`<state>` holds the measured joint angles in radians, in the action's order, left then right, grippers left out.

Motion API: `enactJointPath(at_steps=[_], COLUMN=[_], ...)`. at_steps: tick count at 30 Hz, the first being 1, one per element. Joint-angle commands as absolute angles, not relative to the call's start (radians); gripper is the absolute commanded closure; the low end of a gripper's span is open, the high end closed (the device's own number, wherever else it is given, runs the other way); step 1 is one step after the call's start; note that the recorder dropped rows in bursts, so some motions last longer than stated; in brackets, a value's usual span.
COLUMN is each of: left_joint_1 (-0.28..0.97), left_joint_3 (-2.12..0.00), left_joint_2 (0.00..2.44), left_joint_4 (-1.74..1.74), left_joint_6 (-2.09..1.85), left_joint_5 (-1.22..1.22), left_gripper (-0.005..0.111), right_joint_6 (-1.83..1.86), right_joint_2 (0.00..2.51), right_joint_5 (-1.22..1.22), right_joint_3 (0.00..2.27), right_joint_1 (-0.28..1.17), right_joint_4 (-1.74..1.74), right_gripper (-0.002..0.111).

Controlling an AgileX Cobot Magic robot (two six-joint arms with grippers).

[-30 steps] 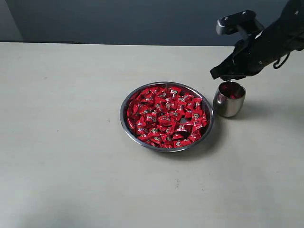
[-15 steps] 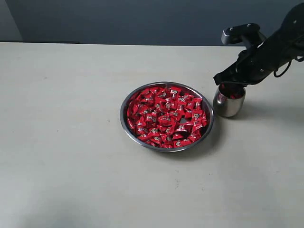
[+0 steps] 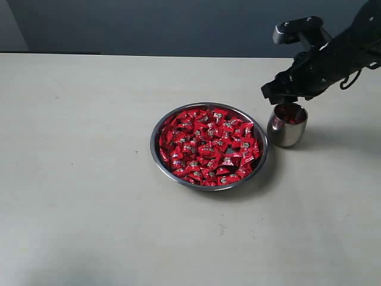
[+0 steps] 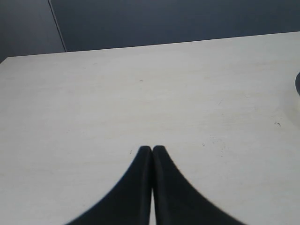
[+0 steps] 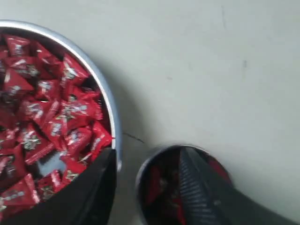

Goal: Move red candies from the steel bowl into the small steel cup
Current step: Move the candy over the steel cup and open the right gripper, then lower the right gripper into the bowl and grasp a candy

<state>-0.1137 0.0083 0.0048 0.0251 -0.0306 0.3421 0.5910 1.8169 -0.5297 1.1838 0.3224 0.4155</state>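
The steel bowl (image 3: pixel 156 128) sits mid-table, heaped with red candies (image 3: pixel 208 146). Just right of it stands the small steel cup (image 3: pixel 287 128), with a few red candies (image 5: pixel 154 183) inside. My right gripper (image 3: pixel 284 95) hovers directly over the cup's mouth. In the right wrist view it (image 5: pixel 147 152) is open and holds nothing; one finger lies over the bowl's rim (image 5: pixel 111 112), the other over the cup (image 5: pixel 140 180). My left gripper (image 4: pixel 152 149) is shut and empty above bare table, and does not show in the exterior view.
The pale table (image 3: pixel 77 179) spreads wide to the left of and in front of the bowl. Its far edge (image 3: pixel 119 55) meets a dark wall. Bowl and cup stand only a narrow gap apart.
My right gripper's jaws have opened above the cup. The arm dipped toward the cup, then lifted slightly up and left. Bowl, cup and left gripper have not moved.
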Motion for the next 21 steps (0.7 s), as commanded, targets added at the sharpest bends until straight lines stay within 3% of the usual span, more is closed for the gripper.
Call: enactJointPath(at_steps=[1, 7, 15, 21], left_joint_1=[-0.108, -0.108, -0.108, -0.108], left_joint_3=[0.0, 0.0, 0.0, 0.0], left_joint_2=[0.0, 0.0, 0.0, 0.0], left_joint_4=[0.027, 0.027, 0.027, 0.027], left_joint_6=[-0.029, -0.029, -0.029, -0.029], left_joint_5=[0.337, 0.337, 0.337, 0.337], left_gripper=[0.106, 0.106, 0.106, 0.106], right_joint_6=[0.663, 0.684, 0.684, 0.684], right_joint_2=[1.812, 1.857, 1.944, 1.992], right_joint_5=[-0.518, -0.468, -0.377, -0.325], right_joint_3=[1.183, 1.183, 1.183, 1.199], right_joint_1=[0.417, 0.513, 0.538, 0.538], right_joint_4=[0.43, 0.41, 0.39, 0.39], right_gripper=[0.066, 0.066, 0.066, 0.052])
